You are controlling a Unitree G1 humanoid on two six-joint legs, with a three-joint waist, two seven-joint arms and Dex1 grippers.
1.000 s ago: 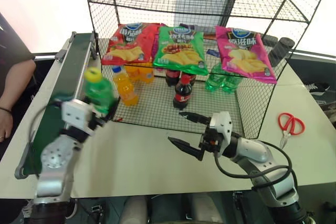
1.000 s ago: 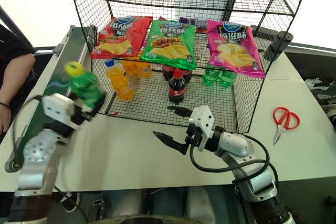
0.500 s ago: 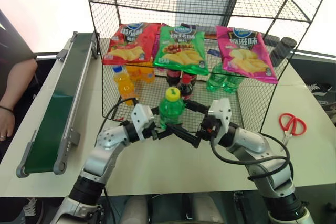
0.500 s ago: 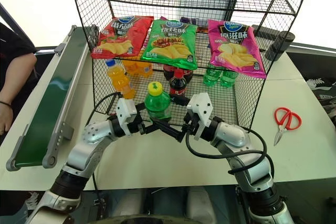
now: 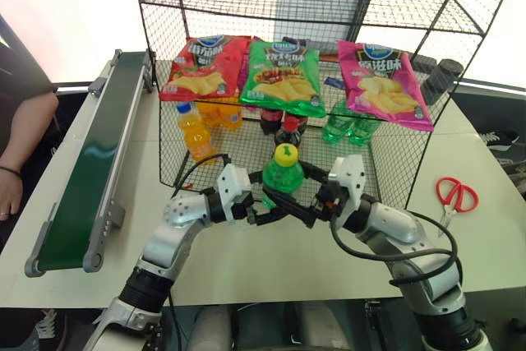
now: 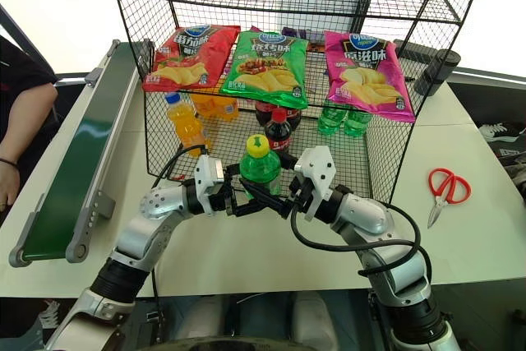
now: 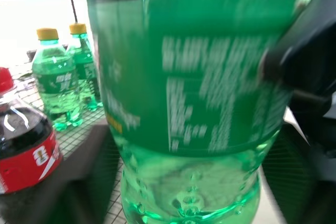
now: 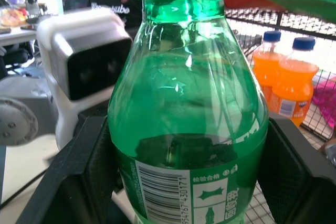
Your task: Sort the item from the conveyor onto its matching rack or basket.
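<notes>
We held the green soda bottle [image 5: 283, 177] upright in mid-air between our two arms, just in front of the black wire rack [image 5: 386, 174] and above the white table [image 5: 246, 260]. Our right gripper [image 6: 271, 197] was clamped on the bottle's upper body, a black finger [image 8: 286, 177] pressed against each side of it in the right wrist view. Our left gripper [image 5: 265, 210] reached in from the opposite side with its fingers spread apart around the bottle's base, no longer squeezing it; half a second before, that gripper had been the one carrying the bottle. The yellow cap [image 5: 285, 154] pointed up, level with the front wall of the rack's mesh basket.

Behind the wire, an orange-drink bottle [image 5: 194, 131] stood at the basket's left, a dark cola bottle [image 5: 288, 131] stood near the middle, and two more green bottles [image 7: 58, 77] stood toward the right. Three snack bags, red [image 5: 201, 67], green [image 5: 283, 76] and pink [image 5: 382, 84], lay slanted on the shelf above them.

The conveyor [image 5: 90, 170] ran along the table's left edge, well apart from the bottle, its dark green belt bare. Red scissors [image 5: 454, 196] lay on the table to the right of the rack. A person's arm [image 5: 18, 150] rested beyond the conveyor at the far left.
</notes>
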